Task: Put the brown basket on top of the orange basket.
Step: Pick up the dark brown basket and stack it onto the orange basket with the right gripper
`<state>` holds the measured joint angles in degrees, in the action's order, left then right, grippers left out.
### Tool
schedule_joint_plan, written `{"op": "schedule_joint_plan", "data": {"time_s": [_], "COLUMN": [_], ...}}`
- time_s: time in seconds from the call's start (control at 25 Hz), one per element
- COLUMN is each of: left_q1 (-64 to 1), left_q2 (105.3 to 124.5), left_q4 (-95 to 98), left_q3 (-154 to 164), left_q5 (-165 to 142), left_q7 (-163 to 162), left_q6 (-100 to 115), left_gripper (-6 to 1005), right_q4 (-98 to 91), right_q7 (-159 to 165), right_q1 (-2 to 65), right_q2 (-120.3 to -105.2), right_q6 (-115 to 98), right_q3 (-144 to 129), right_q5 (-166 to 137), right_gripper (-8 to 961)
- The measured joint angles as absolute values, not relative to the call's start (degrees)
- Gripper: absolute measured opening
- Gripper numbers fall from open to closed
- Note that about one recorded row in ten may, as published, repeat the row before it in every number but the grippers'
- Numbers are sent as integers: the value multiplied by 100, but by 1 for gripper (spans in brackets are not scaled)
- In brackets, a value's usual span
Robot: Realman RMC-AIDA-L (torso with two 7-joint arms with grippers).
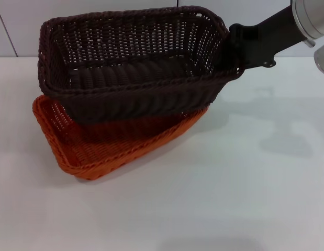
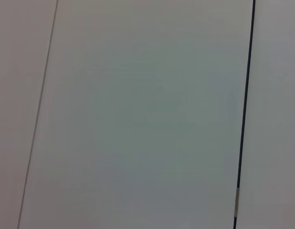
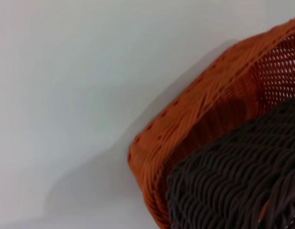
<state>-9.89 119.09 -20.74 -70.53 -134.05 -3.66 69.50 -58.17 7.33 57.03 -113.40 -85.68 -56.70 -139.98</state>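
The right gripper [image 1: 236,52] grips the brown basket's [image 1: 130,68] right rim – the basket tilts over the orange basket [image 1: 104,144] on the white table [image 1: 245,172]; no writing shows.

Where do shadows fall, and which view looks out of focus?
Head view: soft shadows on the white table, right of the dark brown wicker basket and the orange wicker basket. Right wrist view: both weaves blurred, shadow beside the orange one. Left wrist view: featureless panels.

Head looks down; right wrist close on baskets [image 3: 223,157].
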Motion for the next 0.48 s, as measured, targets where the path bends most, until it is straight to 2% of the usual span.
{"op": "schedule_joint_plan", "data": {"time_s": [0.24,0.48], "left_q1": [-984,-995], "left_q2": [11909,11909], "left_q4": [-2071,-2053], "left_q3": [-6884,-6524], "left_q5": [-13307,-13027], "left_q7": [-356,-308], "left_q6": [6960,6992], "left_gripper": [782,782], "right_q4": [-5405,-5113], "right_q7": [115,-380], "right_q1": [5777,5898], "right_q2": [-11319,-11235], "right_q6": [-8413,-8315], "right_q3": [-5504,-5438], "right_q5": [-13942,-13938], "right_gripper": [160,160]}}
